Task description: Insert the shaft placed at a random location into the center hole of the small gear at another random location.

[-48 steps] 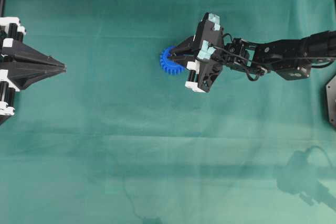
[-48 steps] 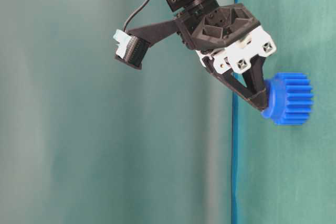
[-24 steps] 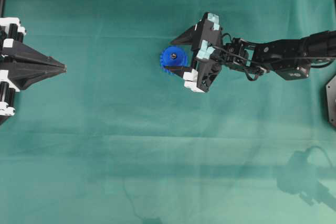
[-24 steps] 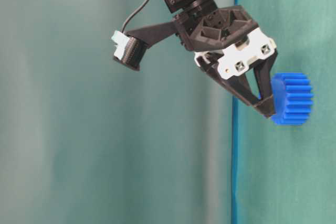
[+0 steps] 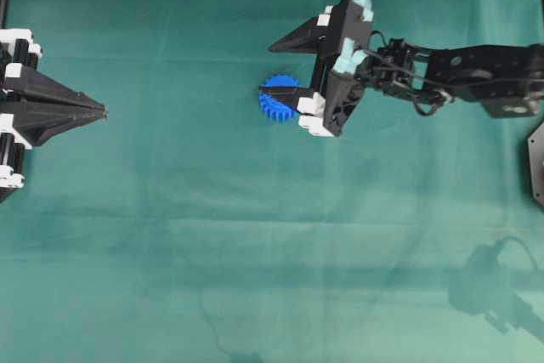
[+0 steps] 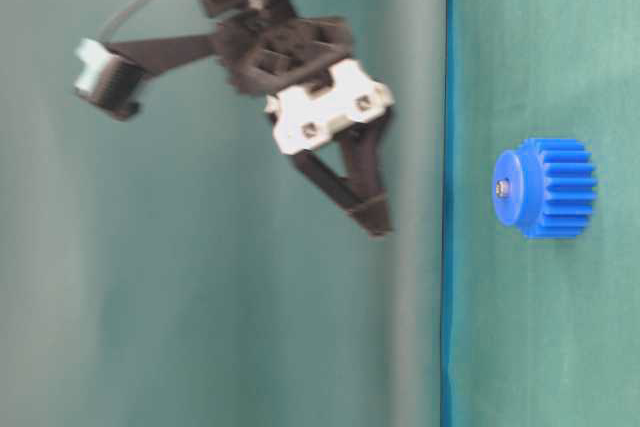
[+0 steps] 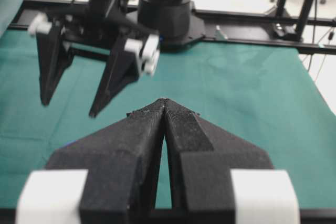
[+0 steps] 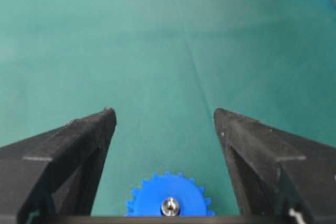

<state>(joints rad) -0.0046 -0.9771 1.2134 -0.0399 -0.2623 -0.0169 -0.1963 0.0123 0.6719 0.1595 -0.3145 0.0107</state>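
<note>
Shaft (image 8: pixel 169 206), a tiny silvery metal pin, shows only as a bright dot in the center hole (image 6: pixel 503 187) of the small bright blue plastic gear (image 5: pixel 277 99), so it looks seated there already. The toothed cog lies flat on the green-covered bench (image 5: pixel 255 252), a little toward the far edge and right of the middle, well clear of every corner.

Right tool (image 5: pixel 288 74) hangs above and beside the gear with its black fingers spread wide and nothing between them; in the table-level view it is plainly apart from the cog. Left tool (image 7: pixel 164 104) sits at the left edge of the bench with its tips pressed together, holding nothing.

Judging by looks, the pin is stiff, smooth and very light, likely to slip or roll if pinched off-centre; its exposed end is about all there is to take hold of. The gear seems rigid, light plastic, and its toothed rim should give a sure hold on opposite sides. A nudge could slide it across the cloth, since little weight holds it down.
</note>
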